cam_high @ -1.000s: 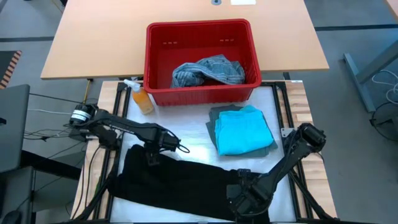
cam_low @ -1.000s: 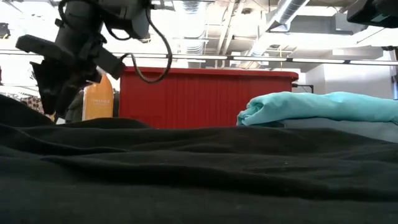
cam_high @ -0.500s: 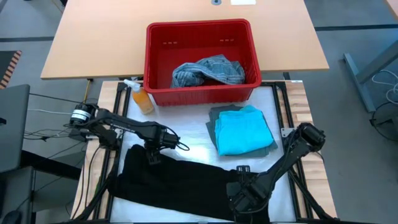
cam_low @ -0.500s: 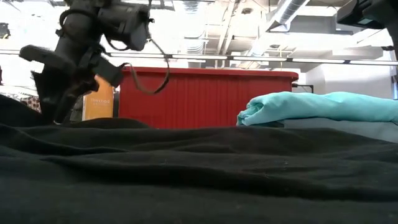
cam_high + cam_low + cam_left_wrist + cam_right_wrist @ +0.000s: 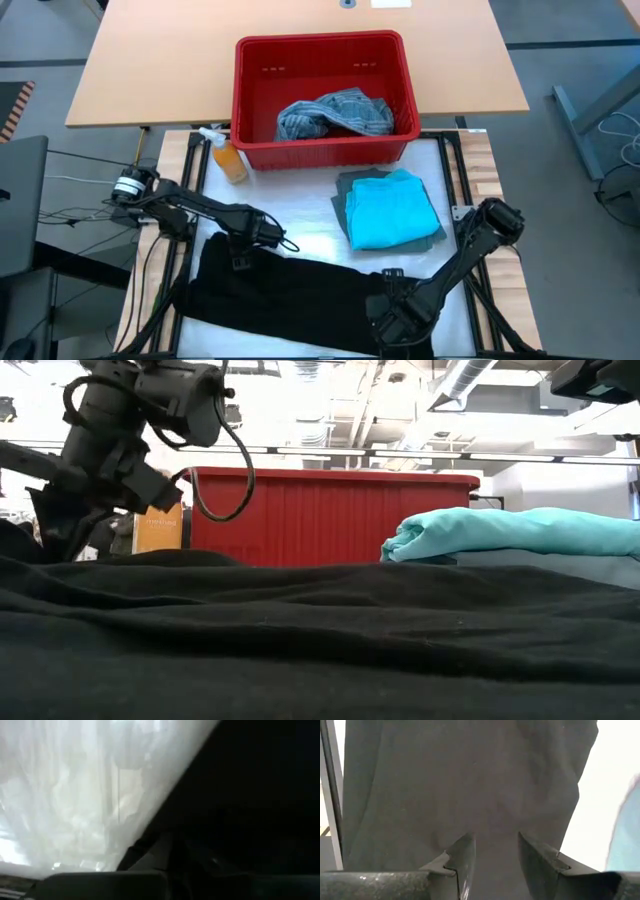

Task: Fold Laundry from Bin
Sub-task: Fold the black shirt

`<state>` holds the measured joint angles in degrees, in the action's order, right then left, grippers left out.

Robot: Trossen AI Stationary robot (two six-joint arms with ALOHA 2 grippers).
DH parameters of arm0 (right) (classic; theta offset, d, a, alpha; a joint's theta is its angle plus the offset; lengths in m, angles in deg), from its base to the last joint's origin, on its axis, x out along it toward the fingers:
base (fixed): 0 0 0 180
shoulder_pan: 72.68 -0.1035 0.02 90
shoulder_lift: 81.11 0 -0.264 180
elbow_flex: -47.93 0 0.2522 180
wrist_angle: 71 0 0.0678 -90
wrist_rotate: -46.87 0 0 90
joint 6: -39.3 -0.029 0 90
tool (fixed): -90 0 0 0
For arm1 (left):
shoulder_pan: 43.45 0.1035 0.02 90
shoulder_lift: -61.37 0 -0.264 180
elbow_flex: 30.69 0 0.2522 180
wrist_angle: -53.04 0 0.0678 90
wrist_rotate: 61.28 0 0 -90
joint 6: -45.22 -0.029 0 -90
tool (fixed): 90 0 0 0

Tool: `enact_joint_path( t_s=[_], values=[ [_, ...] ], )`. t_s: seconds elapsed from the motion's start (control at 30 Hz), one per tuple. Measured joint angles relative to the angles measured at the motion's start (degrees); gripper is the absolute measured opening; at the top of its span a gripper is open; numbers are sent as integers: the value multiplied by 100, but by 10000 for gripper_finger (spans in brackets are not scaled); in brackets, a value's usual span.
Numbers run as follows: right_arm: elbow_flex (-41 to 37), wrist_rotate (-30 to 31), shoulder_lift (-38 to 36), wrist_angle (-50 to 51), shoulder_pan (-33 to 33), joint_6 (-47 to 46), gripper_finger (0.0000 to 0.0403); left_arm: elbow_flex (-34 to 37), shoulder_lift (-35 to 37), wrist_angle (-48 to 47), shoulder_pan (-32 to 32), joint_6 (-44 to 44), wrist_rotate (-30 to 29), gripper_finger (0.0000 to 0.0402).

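A black garment (image 5: pixel 300 295) lies spread over the near part of the white mat. My left gripper (image 5: pixel 240 258) points down at its far left edge and is shut on the cloth there. Over the garment's right end my right gripper (image 5: pixel 494 852) stands open, fingers pointing down, nothing between them. A folded turquoise garment (image 5: pixel 392 210) rests on a grey-green one (image 5: pixel 343 190) at the mat's right. A mottled blue-grey garment (image 5: pixel 335 112) lies inside the red bin (image 5: pixel 320 45). My left gripper comes from above onto the black garment's far left edge (image 5: pixel 150 827), where cloth meets white mat. Its fingers meet at that edge; one layer or several, I cannot tell. The garment lies flat on the mat all around.
An orange spray bottle (image 5: pixel 228 160) stands at the bin's near left corner, just beyond my left arm. The bin stands at the mat's far edge, against a wooden table (image 5: pixel 150 70) behind it. White mat (image 5: pixel 315 235) shows bare between the black garment and the folded pile.
My left gripper has sunk and drifted a little toward the table's near left, down onto the black garment's far left edge. The garment has kept its place.
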<state>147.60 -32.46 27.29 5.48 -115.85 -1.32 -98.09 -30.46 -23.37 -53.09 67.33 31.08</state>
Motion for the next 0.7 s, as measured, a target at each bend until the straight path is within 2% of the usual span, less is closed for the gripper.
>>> enact_joint_path(
  t_s=[0.2, 0.3, 0.47, 0.6, 0.7],
  values=[
    [0, -1, 0, 35, 65, 4, 171, -219, 29, -898, -374, 187, 260, 2],
    [0, -2, 0, 34, 100, 15, 171, -219, 188, -1008, -636, 431, 490, 0],
    [0, 103, 0, 31, 178, 72, 171, -314, 694, -930, -918, 1054, -364, 0],
    [0, 125, 0, 72, 260, 76, 171, -442, 1244, -1001, -1053, 1300, -425, 12],
    [0, 126, 0, 93, 295, 76, 171, -439, 1566, -980, -1077, 1310, -734, 32]
  ],
)
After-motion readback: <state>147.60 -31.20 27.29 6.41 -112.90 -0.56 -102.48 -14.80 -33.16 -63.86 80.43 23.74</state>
